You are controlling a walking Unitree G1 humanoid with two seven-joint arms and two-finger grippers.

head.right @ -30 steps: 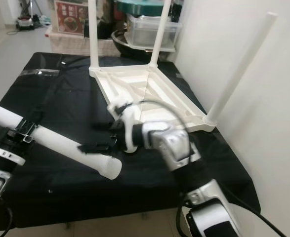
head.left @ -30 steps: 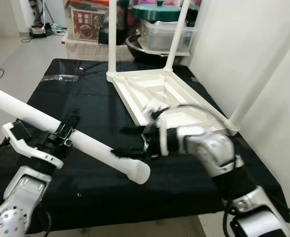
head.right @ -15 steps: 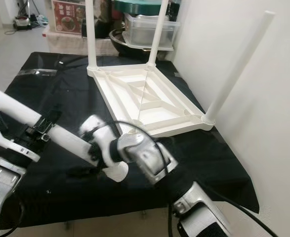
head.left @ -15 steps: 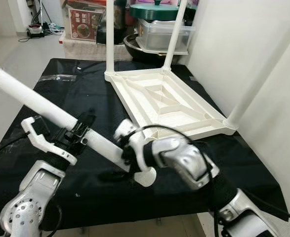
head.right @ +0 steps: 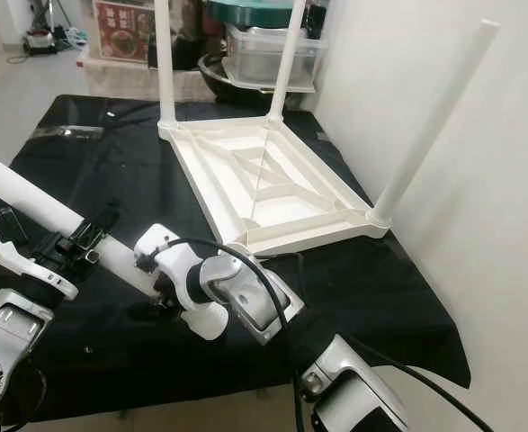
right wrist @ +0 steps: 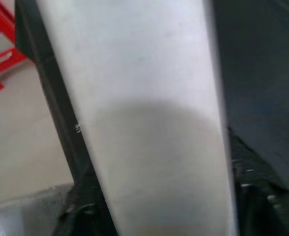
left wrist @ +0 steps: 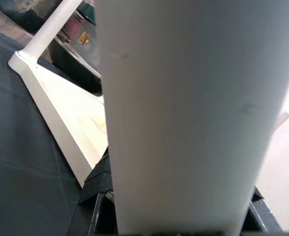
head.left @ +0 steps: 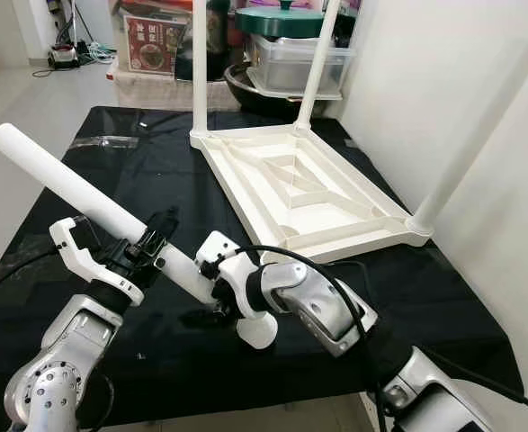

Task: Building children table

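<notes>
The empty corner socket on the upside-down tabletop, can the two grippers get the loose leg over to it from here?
Probably yes. The empty socket faces up, nothing covering it, just beyond the loose leg that the left gripper and right gripper hold above the black cloth.

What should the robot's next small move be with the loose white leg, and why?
Probably swing the loose leg upright toward the tabletop's near corner. Three legs already stand in the upside-down tabletop and that corner looks open, while the left gripper and right gripper both clamp the leg, tilted over the black cloth.
</notes>
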